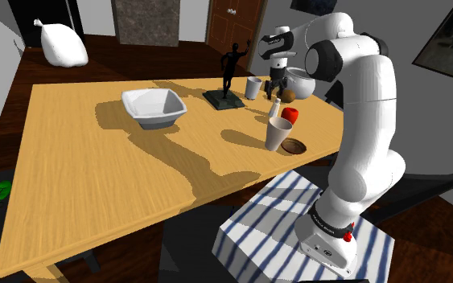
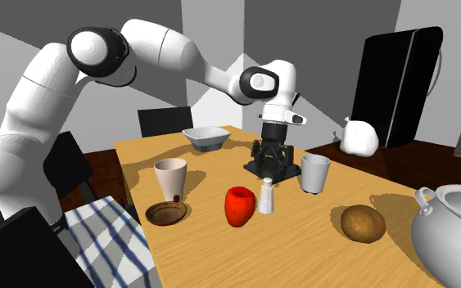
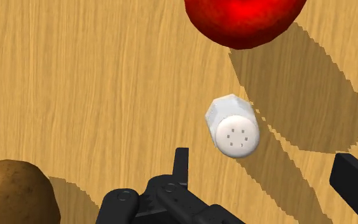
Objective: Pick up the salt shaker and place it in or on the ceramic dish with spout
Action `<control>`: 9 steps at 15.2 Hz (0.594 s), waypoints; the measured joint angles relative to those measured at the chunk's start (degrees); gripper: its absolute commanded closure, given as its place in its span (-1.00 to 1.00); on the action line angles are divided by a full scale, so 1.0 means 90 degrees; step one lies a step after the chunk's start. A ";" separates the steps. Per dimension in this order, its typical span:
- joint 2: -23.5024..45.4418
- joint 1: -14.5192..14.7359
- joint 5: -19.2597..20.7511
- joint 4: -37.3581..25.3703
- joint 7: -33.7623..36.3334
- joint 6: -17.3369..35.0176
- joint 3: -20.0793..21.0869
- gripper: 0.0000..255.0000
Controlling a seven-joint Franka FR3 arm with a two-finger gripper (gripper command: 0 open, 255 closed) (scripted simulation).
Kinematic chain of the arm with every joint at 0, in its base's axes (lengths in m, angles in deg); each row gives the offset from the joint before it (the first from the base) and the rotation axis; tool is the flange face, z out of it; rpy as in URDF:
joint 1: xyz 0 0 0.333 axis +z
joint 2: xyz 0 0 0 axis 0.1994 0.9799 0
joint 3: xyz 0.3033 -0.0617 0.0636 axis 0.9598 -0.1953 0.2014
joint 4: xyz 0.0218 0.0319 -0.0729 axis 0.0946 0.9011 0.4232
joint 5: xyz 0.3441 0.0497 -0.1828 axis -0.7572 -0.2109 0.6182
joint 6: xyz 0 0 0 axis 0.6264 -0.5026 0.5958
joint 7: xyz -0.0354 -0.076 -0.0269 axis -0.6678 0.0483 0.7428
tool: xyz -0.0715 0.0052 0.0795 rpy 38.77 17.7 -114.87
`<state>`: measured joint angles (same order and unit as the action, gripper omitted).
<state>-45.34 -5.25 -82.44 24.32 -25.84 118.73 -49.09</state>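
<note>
One salt shaker (image 3: 233, 125), one red fruit (image 3: 244, 19), one potato (image 3: 12, 194), two cups (image 2: 170, 177), one black statue (image 1: 226, 76) and one white bowl stand on the table (image 1: 96, 177). The gripper (image 3: 268, 175) is open wide, holds nothing, and hangs above the shaker without touching it. In the shoulder view the bowl is at 9 o'clock from the shaker, well apart, with the statue roughly between them.

Mid-frame in the second exterior view, a red fruit (image 2: 239, 206) crowds the salt shaker (image 2: 266, 196) on its left. On its right is bare bench (image 2: 302, 227).
</note>
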 measured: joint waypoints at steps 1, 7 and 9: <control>0.0116 -0.0045 -0.0016 -0.0089 -0.0020 0.0014 0.0002 -1.00; 0.0202 -0.0066 -0.0026 0.0314 -0.0028 0.0489 0.0007 -1.00; 0.0252 -0.0088 -0.0039 0.0341 -0.0040 0.0567 0.0012 -1.00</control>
<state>-43.07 -6.04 -82.80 27.39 -26.20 123.83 -48.98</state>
